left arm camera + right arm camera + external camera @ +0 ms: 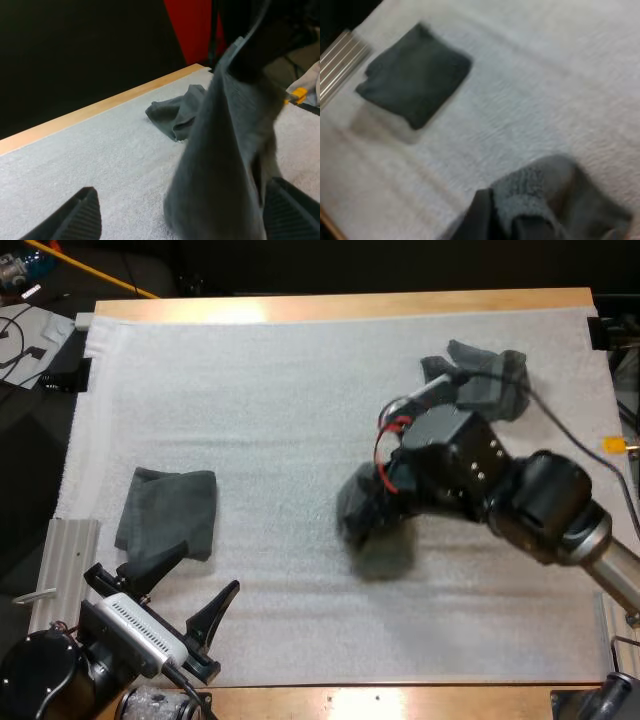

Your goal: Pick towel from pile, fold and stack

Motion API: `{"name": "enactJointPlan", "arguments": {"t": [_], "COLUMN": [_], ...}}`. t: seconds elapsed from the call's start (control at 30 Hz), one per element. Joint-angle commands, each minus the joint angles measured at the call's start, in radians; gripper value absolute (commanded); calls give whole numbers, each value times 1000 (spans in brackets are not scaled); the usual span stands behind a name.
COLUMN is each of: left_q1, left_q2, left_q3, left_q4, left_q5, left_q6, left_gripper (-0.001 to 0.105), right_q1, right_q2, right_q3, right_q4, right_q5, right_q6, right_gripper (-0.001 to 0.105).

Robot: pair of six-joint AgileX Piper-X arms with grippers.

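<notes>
Gripping hanging towel (372, 528), right hand (383, 488), left hand (206, 570) wide beside folded towel (168, 512)

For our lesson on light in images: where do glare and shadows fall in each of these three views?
High view: glare whitens the table's far edge, and the lifted towel drops a soft shadow on the mat just below it. Left wrist view: that towel hangs dark against the bright mat. Right wrist view: the folded towel casts a faint shadow beside it on the mat.
</notes>
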Motion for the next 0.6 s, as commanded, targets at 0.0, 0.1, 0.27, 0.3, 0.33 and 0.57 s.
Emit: {"name": "enactJointPlan", "arguments": {"t": [0.0, 0.1, 0.27, 0.3, 0.33, 0.57], "left_q1": [-5, -4, -6, -6, -6, -5], "left_q2": [1, 4, 4, 4, 5, 7], "left_q3": [-6, -6, -6, -6, -6, -8], "left_q4": [-1, -7, -5, -6, -4, -2], "left_q5": [9, 8, 7, 7, 6, 5], "left_q6": [-7, -8, -7, -8, -7, -9], "left_gripper": [66, 65, 66, 66, 66, 66], "right_q1": [51, 73, 53, 43, 32, -127], "right_q2": [-22, -17, 4, 11, 19, 66], "right_q3": [1, -3, 87, 115, 149, 301], "right_q4": [10, 38, 56, 46, 32, -88], "right_q5": [9, 58, 143, 152, 158, 161], "right_q6": [33, 46, 32, 30, 27, 18], "right_gripper": [0, 0, 0, 0, 0, 0]}}
